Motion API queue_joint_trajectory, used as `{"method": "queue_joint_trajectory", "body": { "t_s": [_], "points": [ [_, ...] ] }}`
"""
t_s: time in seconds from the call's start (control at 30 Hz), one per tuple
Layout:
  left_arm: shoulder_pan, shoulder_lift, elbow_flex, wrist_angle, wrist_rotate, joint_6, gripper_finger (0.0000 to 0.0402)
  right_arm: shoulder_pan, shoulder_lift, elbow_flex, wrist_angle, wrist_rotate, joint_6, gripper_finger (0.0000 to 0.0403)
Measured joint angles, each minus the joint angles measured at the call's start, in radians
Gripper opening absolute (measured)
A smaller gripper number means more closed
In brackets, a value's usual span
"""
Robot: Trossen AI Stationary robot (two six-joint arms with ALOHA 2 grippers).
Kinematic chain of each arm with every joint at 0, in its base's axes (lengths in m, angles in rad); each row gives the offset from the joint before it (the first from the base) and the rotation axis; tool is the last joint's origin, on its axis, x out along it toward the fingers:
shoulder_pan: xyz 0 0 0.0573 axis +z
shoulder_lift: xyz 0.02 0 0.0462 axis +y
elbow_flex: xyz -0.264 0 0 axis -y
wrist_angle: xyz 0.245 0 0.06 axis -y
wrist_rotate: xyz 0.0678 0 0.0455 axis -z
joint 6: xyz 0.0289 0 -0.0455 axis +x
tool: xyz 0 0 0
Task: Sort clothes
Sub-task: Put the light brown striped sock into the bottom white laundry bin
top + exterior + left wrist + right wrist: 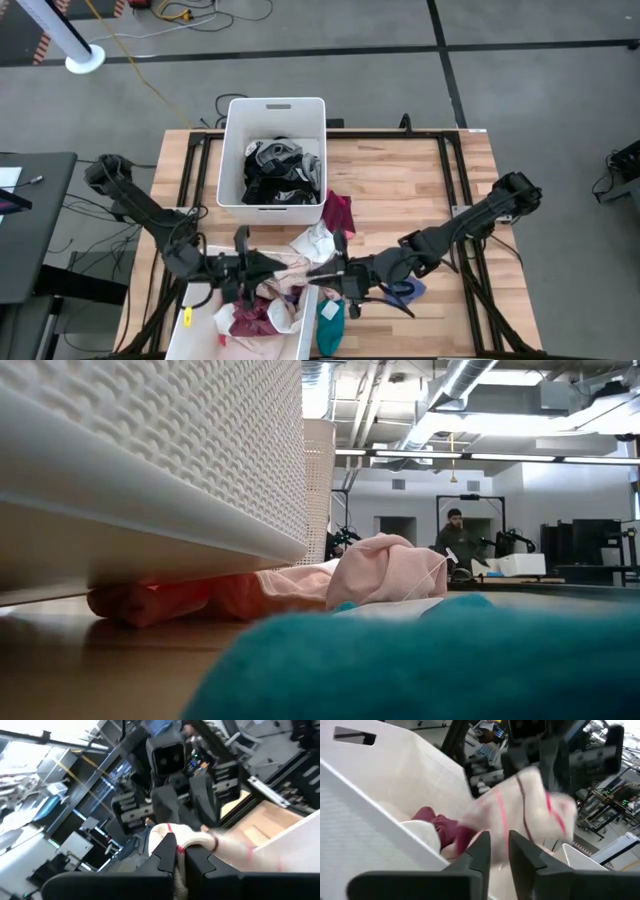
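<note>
Now pale garment [200, 842] clamped, left tool [176, 851]

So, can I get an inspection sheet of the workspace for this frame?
Surface: wooden table, slatted, on a black frame.
Job's things: dark and grey clothes fill the far bin; pink, maroon and white ones lie in the near bin; maroon garment, white garment, teal garment and blue garment lie loose on the table.
Clutter: nothing seen.
Grippers: left gripper shut on a pale striped garment above the near bin; right gripper right beside it, facing it.
Cables: yellow cable and black cables on the floor.
Surroundings: a person far behind.
</note>
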Motion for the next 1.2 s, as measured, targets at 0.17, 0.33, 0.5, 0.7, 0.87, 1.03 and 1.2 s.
{"method": "queue_joint_trajectory", "body": {
  "t_s": [0.17,0.33,0.5,0.7,0.87,1.03,1.2],
  "points": [
    [-0.066,0.0,0.077,-0.154,-0.084,-0.013,0.0003,0.03,0.0,0.0,-0.012,0.009,0.0,0.0134],
    [-0.149,0.0,0.158,-0.306,-0.17,-0.048,0.0002,0.052,0.0,0.0,-0.045,0.041,0.017,0.0178],
    [-0.227,0.0,0.234,-0.497,-0.187,-0.155,0.0001,0.079,0.0,0.0,-0.093,0.073,0.042,0.0199],
    [-0.289,-0.001,0.28,-0.772,-0.169,-0.404,0.0001,0.114,-0.014,0.0,-0.162,0.093,0.093,0.0197],
    [-0.306,-0.001,0.307,-0.931,-0.017,-0.642,0.0002,0.132,-0.038,0.0,-0.226,0.098,0.145,0.0191],
    [-0.306,-0.001,0.307,-0.995,0.129,-0.799,0.0002,0.137,-0.07,0.0,-0.308,0.098,0.231,0.0187],
    [-0.3,-0.001,0.307,-1.051,0.261,-0.954,0.0002,0.136,-0.086,0.0,-0.365,0.098,0.295,0.0187]
  ]
}}
